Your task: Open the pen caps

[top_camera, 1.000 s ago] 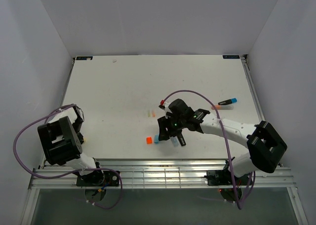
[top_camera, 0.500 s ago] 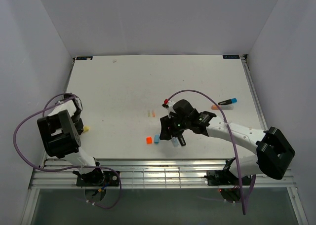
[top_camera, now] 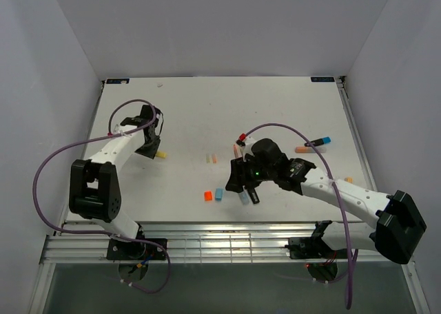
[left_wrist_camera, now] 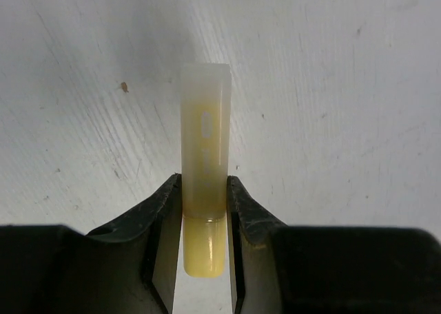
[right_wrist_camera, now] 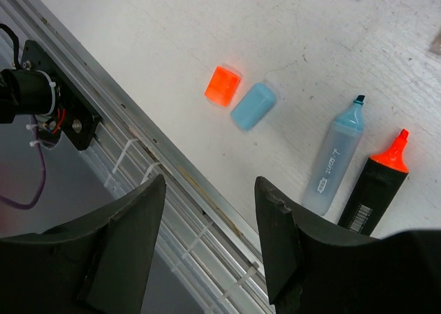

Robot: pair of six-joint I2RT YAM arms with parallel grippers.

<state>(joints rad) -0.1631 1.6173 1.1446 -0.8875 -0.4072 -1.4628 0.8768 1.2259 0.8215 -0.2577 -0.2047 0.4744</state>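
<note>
- Left end effector (left_wrist_camera: 204, 182) is pinching a yellow marker (left_wrist_camera: 204, 121) across its barrel, out over the left half of the table (top_camera: 179, 114).
- Right end effector (right_wrist_camera: 210, 186) is partly open with nothing between the fingers, hanging near the table's front edge.
- Under it lie the orange cap (right_wrist_camera: 222, 85) and blue cap (right_wrist_camera: 253, 106), side by side on the table.
- Just beside them are an uncapped blue marker (right_wrist_camera: 334, 164) and orange marker (right_wrist_camera: 377, 186).
</note>
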